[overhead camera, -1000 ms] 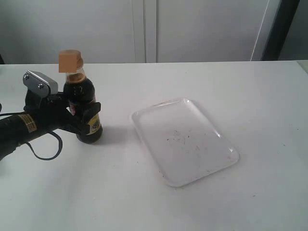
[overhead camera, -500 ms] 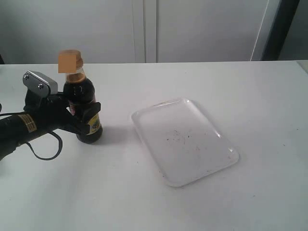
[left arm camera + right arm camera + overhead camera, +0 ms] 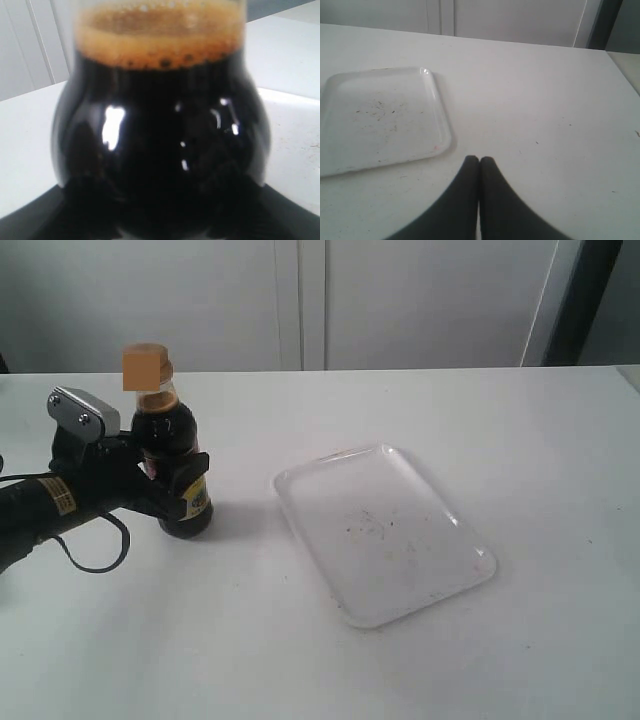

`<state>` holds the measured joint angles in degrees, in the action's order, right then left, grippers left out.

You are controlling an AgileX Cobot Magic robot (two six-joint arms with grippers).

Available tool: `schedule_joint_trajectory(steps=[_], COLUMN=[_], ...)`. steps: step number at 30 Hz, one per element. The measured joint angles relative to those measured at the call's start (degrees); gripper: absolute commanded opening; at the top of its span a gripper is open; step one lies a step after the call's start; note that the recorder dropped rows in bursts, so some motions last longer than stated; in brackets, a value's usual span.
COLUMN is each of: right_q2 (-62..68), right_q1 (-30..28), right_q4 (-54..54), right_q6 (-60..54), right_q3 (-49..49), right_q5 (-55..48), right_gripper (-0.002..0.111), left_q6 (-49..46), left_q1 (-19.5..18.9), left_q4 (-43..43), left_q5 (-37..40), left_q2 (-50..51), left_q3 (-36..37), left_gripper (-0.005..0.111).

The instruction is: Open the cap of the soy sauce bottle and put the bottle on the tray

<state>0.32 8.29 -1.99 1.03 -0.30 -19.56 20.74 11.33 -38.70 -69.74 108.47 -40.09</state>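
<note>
The soy sauce bottle stands upright on the white table at the left, its dark liquid filling the left wrist view. Its orange-brown cap sits down on the neck. My left gripper reaches in from the left and is shut on the bottle's lower body. The white tray lies flat right of the bottle, with a few dark specks on it and nothing else; it also shows in the right wrist view. My right gripper is shut and holds nothing, over bare table beside the tray; it is outside the exterior view.
A black cable loops from the left arm onto the table in front of the bottle. White cabinet doors stand behind the table's far edge.
</note>
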Motion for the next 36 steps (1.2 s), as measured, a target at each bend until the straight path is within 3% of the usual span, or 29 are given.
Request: schedule_joint_trajectory(steps=[4,8,16,27,36], right_q2=[0.0,0.0,0.0,0.25,12.78], right_q1=[0.0,0.0,0.0,0.0,0.0], right_q4=[-0.73,-1.03,1.06,1.06,-1.98], right_q6=[-2.69,-4.89,8.65,10.0,9.9], right_q3=[0.0,0.0,0.0,-7.47,-15.89], right_q5=[2.35,11.23,27.91,29.22,29.53], right_gripper=[0.0,0.0,0.0,0.0,0.0], left_q6=[0.0,0.0,0.0,0.0,0.0], left_q1=[0.0,0.0,0.0,0.0,0.0], left_q4=[-0.1,-0.1,-0.2,-0.2,-0.2], left_q5=[0.0,0.0,0.0,0.0,0.0], left_q2=[0.0,0.0,0.0,0.0,0.0], left_q3=[0.0,0.0,0.0,0.0,0.0], left_gripper=[0.0,0.0,0.0,0.0,0.0])
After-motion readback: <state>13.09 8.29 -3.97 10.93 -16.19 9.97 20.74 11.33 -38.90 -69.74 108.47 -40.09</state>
